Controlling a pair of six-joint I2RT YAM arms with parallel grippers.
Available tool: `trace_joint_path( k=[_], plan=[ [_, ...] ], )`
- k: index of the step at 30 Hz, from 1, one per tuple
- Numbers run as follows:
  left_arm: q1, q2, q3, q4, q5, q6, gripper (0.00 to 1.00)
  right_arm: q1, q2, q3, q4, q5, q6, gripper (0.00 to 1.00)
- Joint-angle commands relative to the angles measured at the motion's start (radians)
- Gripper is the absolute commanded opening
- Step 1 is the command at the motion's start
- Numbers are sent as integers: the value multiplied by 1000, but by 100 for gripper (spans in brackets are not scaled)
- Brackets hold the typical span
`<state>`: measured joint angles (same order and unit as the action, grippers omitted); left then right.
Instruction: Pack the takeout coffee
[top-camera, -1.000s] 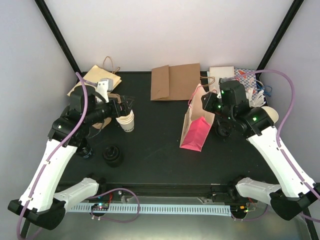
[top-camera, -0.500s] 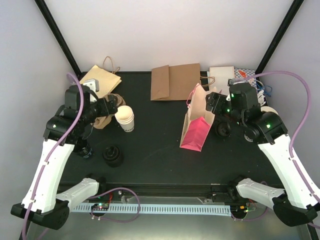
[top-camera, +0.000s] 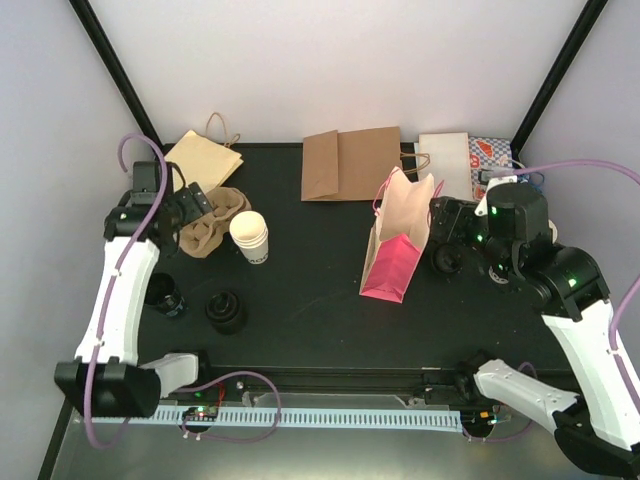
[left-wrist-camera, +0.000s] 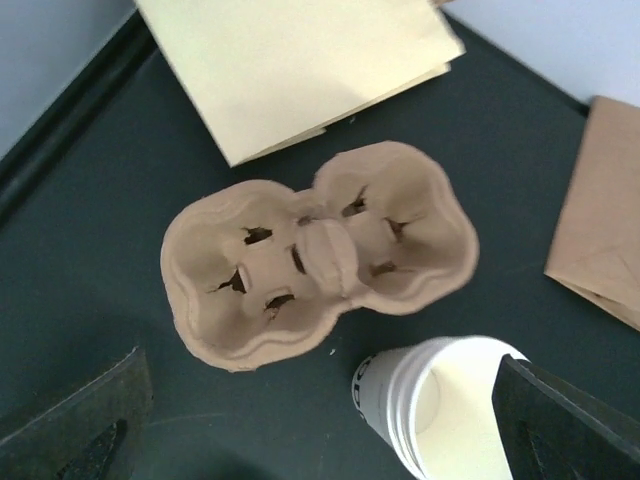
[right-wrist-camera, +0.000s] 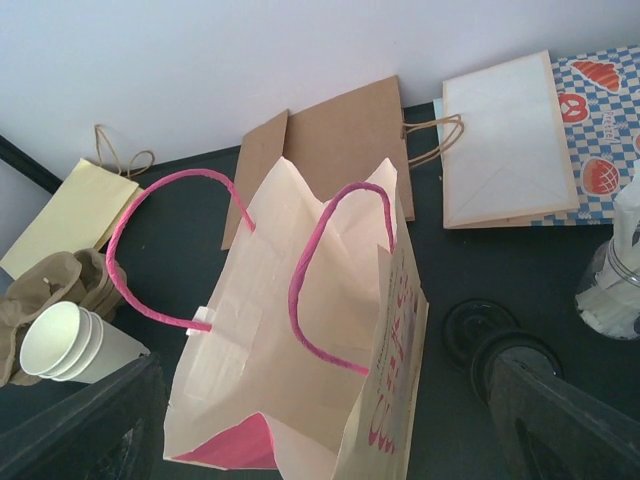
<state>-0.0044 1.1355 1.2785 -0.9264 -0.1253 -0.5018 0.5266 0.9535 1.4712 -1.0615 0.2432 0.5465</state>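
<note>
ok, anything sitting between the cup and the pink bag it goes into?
Nothing visible. The table between the cup and the bag is bare. The pulp carrier lies on the cup's other side, the black lids nearer the arms. Only the bag's pink handles arch over its open mouth.

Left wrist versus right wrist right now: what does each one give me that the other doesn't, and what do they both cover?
Only left wrist: the pulp cup carrier whole from above, its wells empty. Only right wrist: the standing pink-handled bag with its mouth open, the white flat bag, the blue patterned bag and the black lids. Both: the white cup beside the carrier, the pale yellow flat bag and the brown flat bag; right wrist catches much of the carrier, cut off at the left edge.
</note>
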Motion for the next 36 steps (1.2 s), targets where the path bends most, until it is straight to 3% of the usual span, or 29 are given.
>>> trace_joint_path(
  k=[1, 10, 21, 29, 36],
  plan=[
    [74, 112, -12, 57, 68, -152, 96, -4, -34, -16, -7, -2, -21, 90],
    [112, 412, 54, 118, 265, -239, 91, -4, -53, -28, -9, -21, -13, 90],
    [115, 505, 78, 155, 225, -336, 77, -4, -58, -28, -10, -5, -13, 90],
    [120, 549, 84, 154, 222, -369, 61, -4, -55, -21, -13, -1, -16, 90],
    [124, 519, 98, 131, 186, -373, 34, -4, -56, -14, -18, 2, -14, 90]
  ],
)
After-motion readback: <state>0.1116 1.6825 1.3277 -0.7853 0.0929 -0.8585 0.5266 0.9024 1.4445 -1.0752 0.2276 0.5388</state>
